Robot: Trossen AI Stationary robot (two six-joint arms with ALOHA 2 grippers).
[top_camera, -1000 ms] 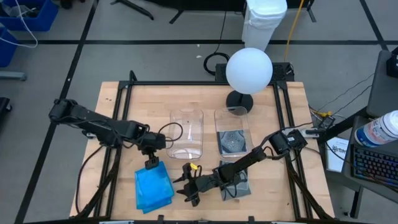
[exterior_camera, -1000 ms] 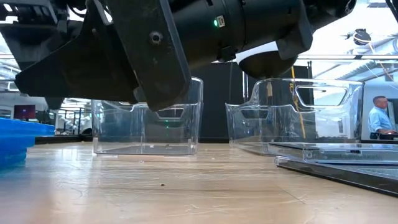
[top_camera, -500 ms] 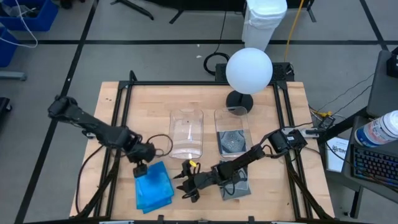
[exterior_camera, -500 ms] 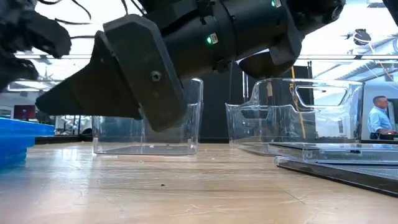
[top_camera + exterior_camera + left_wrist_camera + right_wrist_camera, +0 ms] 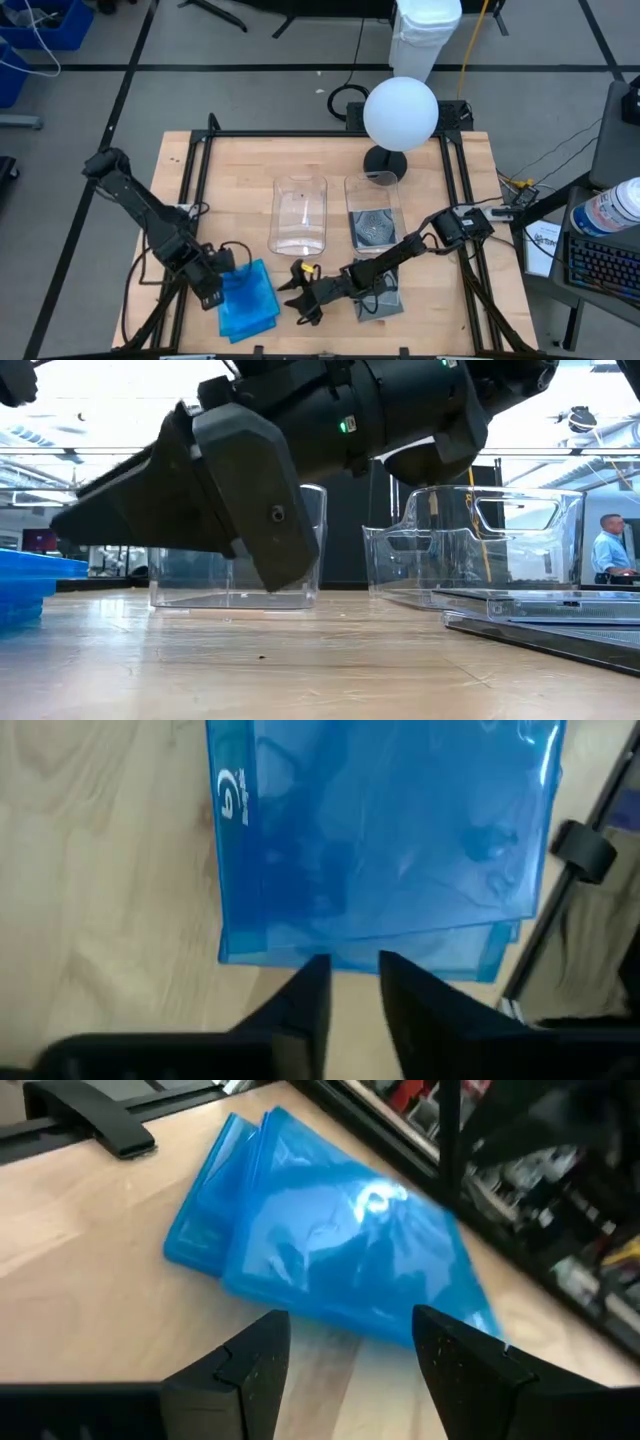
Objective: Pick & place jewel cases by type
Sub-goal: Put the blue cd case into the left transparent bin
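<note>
A stack of translucent blue jewel cases (image 5: 250, 300) (image 5: 380, 840) lies flat on the table near the front left. My left gripper (image 5: 212, 292) (image 5: 352, 965) points steeply down at the stack's left edge. Its fingers are open by a narrow gap with nothing between them. My right gripper (image 5: 300, 298) (image 5: 350, 1330) reaches nearly level over the front middle, open and empty, facing the blue stack (image 5: 320, 1250) from its right. Dark grey jewel cases (image 5: 382, 300) (image 5: 540, 620) lie flat under the right arm.
Two clear tubs stand mid-table: the left one (image 5: 300, 215) holds nothing that I can see, the right one (image 5: 373, 215) holds a dark disc case. A white globe lamp (image 5: 400, 112) stands behind them. A black frame rail (image 5: 560, 910) runs along the table's left side.
My left gripper has swung from the far edge of the blue stack toward the table's near left, round to the stack's left edge, turning as it went. My right gripper has rolled on the spot. The blue stack has stayed put.
</note>
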